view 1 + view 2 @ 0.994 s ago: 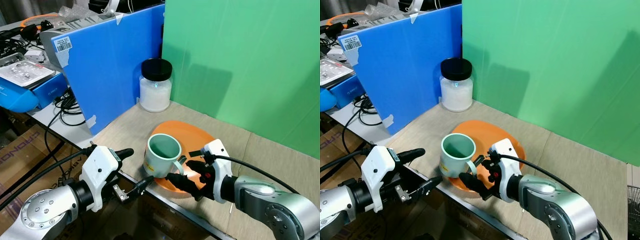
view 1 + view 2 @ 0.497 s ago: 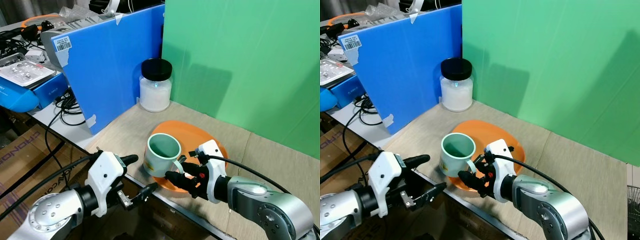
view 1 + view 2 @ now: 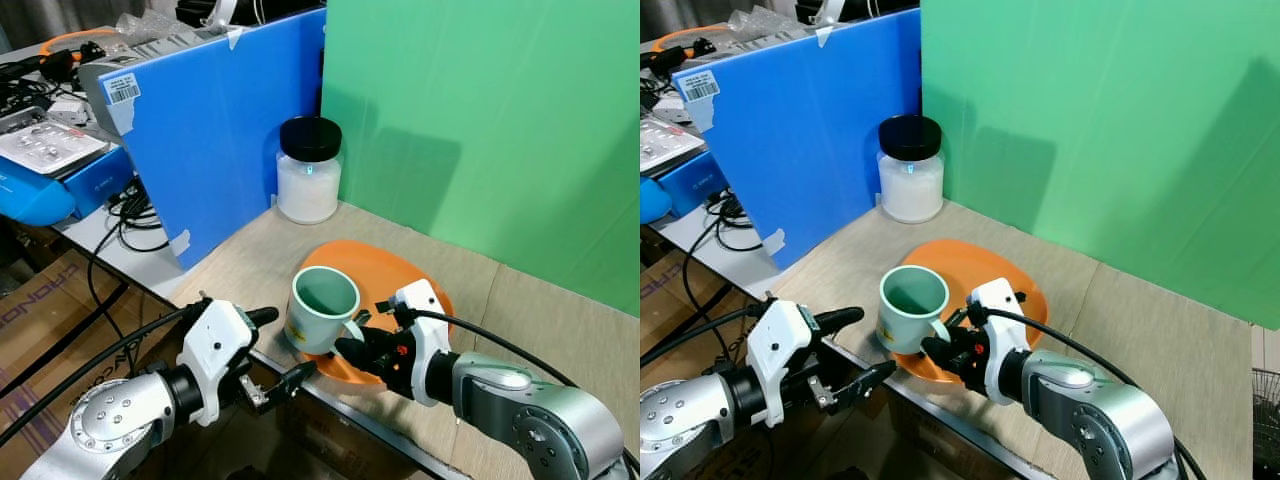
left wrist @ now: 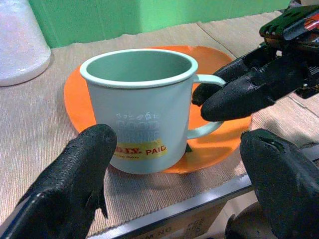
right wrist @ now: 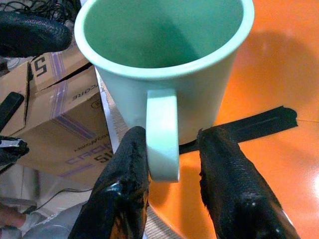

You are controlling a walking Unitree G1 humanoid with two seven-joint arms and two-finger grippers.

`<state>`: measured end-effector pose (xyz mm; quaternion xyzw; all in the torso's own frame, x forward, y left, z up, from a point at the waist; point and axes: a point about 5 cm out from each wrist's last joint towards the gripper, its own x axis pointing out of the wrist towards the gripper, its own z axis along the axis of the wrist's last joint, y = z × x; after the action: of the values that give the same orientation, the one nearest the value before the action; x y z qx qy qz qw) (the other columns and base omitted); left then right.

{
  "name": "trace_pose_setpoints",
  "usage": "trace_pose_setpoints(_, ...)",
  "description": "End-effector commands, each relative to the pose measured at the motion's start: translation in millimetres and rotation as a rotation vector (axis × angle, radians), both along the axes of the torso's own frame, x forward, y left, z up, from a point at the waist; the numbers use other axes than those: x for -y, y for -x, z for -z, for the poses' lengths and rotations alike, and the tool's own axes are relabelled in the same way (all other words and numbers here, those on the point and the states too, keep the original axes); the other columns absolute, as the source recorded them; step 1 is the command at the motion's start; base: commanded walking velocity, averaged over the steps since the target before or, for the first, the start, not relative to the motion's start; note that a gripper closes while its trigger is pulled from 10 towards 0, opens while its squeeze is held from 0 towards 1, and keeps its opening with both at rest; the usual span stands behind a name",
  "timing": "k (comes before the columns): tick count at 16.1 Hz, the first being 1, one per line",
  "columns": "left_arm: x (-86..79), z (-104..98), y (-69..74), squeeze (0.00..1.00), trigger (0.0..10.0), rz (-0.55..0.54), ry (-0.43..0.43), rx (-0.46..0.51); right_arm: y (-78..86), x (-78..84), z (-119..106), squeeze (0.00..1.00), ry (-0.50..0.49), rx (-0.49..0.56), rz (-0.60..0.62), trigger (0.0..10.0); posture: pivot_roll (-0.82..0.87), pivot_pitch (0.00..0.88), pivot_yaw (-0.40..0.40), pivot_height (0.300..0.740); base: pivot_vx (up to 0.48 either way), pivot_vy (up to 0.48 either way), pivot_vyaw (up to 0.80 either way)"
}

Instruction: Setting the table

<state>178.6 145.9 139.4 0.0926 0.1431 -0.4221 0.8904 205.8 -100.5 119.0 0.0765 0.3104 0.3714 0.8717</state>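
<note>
One tan table [image 3: 560, 310] backed by green and blue boards carries one orange plate [image 3: 385, 270], one mint mug [image 3: 322, 309] on the plate's near rim by the table edge, and one white jar [image 3: 308, 170] well behind. The right gripper [image 5: 172, 172] straddles the mug handle, fingers not quite pinching it; the left gripper [image 3: 285, 348] hangs spread wide just off the table edge, facing the mug.

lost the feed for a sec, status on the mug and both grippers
Right gripper fingers either side of the mug handle, not clamped. Left gripper open at table edge, facing the mug. Mug sits on orange plate. Nothing in the way.
</note>
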Motion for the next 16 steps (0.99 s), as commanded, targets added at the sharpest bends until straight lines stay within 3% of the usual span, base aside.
trace_pose_setpoints(1, 0.8, 0.5, 1.0, 0.0, 10.0, 0.009, -0.006, 0.003, -2.6, 1.4, -2.4, 0.0, 0.002, 0.019, 0.017, 0.0, 0.18, 0.0, -0.021, 0.74, 0.0, 0.0, 0.0)
trace_pose_setpoints(9, -4.8, -2.0, 0.9, 0.0, 10.0, -0.009, 0.001, 0.038, -17.7, 21.8, -21.0, 0.0, -0.023, 0.161, 0.186, 0.0, 0.17, 0.0, -0.017, 0.74, 0.0, 0.0, 0.0)
trace_pose_setpoints(11, -10.6, -12.1, -9.9, 0.0, 10.0, -0.106, 0.008, 0.122, -20.0, 42.2, -45.7, 0.0, -0.015, 0.327, 0.32, 0.0, 0.16, 0.0, -0.013, 0.74, 0.0, 0.0, 0.0)
trace_pose_setpoints(12, -10.2, -17.2, -21.1, 0.0, 10.0, -0.164, -0.014, 0.161, -19.7, 47.0, -53.0, 0.0, -0.006, 0.388, 0.384, 0.6, 0.16, 0.0, -0.013, 0.74, 0.0, 0.0, 0.0)
trace_pose_setpoints(13, -10.0, -19.0, -25.8, 0.0, 10.0, -0.188, -0.025, 0.178, -19.1, 48.5, -55.2, 0.0, -0.014, 0.401, 0.414, 0.6, 0.16, 0.0, -0.013, 0.74, 0.0, 0.0, 0.0)
trace_pose_setpoints(14, -8.9, -20.8, -34.2, 0.0, 10.0, -0.234, -0.041, 0.21, -19.5, 53.0, -57.0, 0.0, 0.015, 0.421, 0.483, 10.0, 0.15, 0.0, -0.009, 0.74, 0.0, 0.0, 0.0)
trace_pose_setpoints(16, -2.5, -24.3, -48.5, 0.0, 10.0, -0.327, -0.043, 0.271, -22.3, 58.3, -58.2, 0.0, 0.145, 0.493, 0.558, 10.0, 0.14, 0.0, 0.002, 0.74, 0.0, 0.0, 0.0)
